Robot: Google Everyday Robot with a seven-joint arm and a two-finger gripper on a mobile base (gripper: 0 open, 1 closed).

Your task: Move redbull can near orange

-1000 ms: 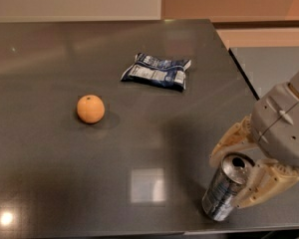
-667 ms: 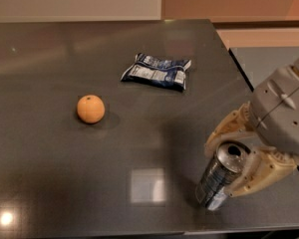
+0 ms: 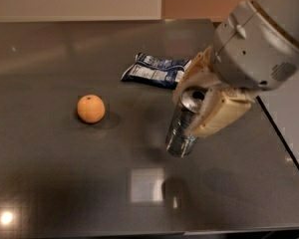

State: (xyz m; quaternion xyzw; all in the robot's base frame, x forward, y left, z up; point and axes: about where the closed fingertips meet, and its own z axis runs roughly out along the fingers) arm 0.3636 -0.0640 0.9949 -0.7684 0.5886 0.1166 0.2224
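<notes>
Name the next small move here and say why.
Probably carry the redbull can toward the orange, leftward in the view. The gripper, over the right half of the table, is shut on the can, which looks lifted off the surface, and the orange sits well apart from it.

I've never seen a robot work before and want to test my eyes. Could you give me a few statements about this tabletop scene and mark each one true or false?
1. The pincer is closed around the redbull can. True.
2. The orange touches the can. False: they are apart, with bare table between them.
3. A blue-and-white snack bag lies flat on the table, farther back than the can. True.
4. The orange rests on the snack bag. False: it sits on the bare tabletop, away from the bag.
5. The pincer is over the orange. False: it is at the can, off to the side of the orange.
</notes>
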